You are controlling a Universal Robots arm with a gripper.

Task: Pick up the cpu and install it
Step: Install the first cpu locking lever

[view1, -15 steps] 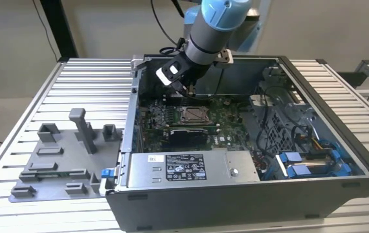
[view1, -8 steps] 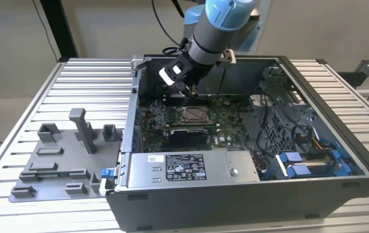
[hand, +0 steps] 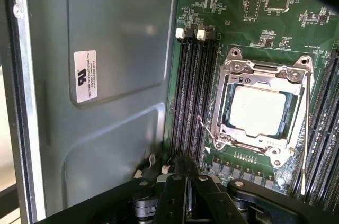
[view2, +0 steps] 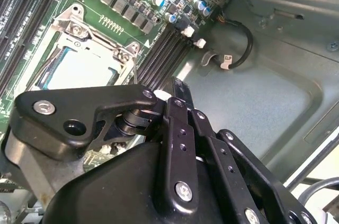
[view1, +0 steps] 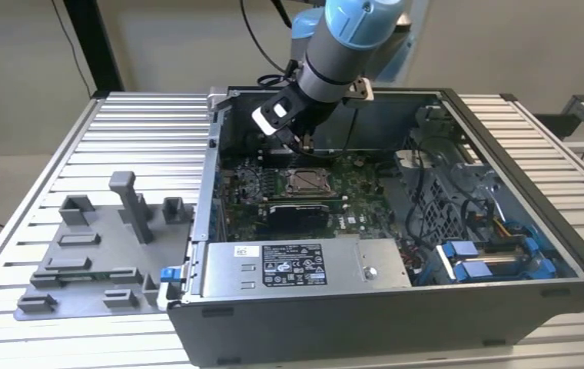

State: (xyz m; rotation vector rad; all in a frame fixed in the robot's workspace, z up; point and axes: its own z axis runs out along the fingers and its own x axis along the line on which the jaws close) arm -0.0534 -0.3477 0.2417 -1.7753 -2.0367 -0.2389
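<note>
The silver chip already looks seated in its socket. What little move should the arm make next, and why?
Probably a short straight lift. The chip sits inside the socket's metal frame, and the gripper hangs shut and empty beside it, so rising should clear the board.

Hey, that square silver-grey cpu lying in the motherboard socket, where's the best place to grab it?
Probably by two opposite edges, coming straight down from above: the pale silver-grey cpu lies flat, face up. The shiny metal socket frame surrounds its rim, so side approaches look blocked.
</note>
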